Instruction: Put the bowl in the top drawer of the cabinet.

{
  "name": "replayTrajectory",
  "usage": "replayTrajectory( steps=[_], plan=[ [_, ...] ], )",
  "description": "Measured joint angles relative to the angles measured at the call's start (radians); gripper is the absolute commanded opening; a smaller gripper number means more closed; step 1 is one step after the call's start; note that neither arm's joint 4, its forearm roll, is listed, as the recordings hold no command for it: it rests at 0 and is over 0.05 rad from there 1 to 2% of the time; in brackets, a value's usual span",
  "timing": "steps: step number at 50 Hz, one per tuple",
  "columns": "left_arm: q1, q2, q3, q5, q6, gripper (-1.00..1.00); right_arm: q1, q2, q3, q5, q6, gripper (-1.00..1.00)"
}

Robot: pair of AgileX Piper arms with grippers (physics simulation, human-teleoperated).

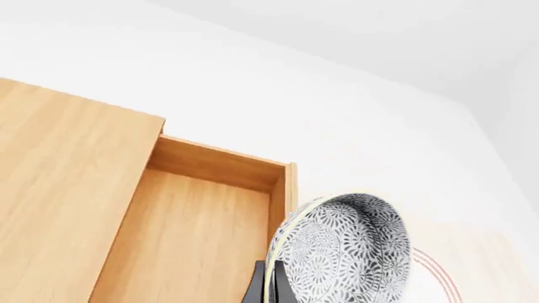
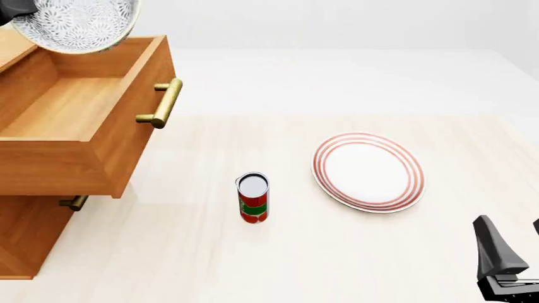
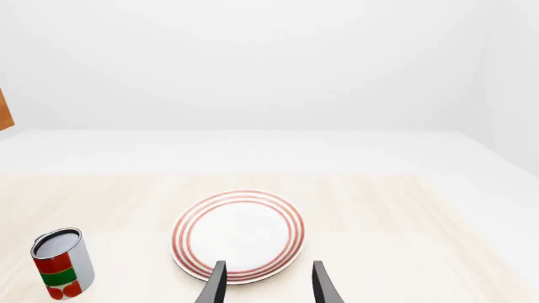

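My left jaws (image 1: 271, 287) pinch the rim of the bowl (image 1: 345, 249), one finger on each side of its wall, and hold it tilted on edge. In the front view the bowl (image 2: 76, 24) sits at the upper left of the frame, above the far back corner of the top drawer (image 2: 84, 120), not inside it. The top drawer is pulled out of the cabinet (image 2: 25, 237), its wooden floor bare and its brass bar handle (image 2: 164, 103) facing the middle of the frame. Under it, at the left edge, the lower drawer's small brass handle (image 2: 74, 202) peeks out.

My right jaws (image 3: 265, 284) are spread, with nothing between them, low at the lower right of the front view. In the right wrist view they point at the near edge of the red-ringed plate (image 3: 238, 235), which lies flat on the pale surface (image 2: 278, 259). A red and green can (image 2: 252, 197) stands upright near the centre of the front view, left of the plate and apart from it.
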Motion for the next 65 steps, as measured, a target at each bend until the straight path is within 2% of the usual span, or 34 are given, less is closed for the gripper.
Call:
replayTrajectory(
  steps=[13,36,65],
  plan=[
    [0.077,0.02,0.028,-0.023,0.004,-1.0,0.0,0.0,0.0,0.0,0.0,1.0],
    [0.157,0.065,0.056,-0.05,0.044,-1.0,0.0,0.0,0.0,0.0,0.0,1.0],
    [0.18,0.095,0.104,-0.083,0.075,-1.0,0.0,0.0,0.0,0.0,0.0,1.0]
  ],
)
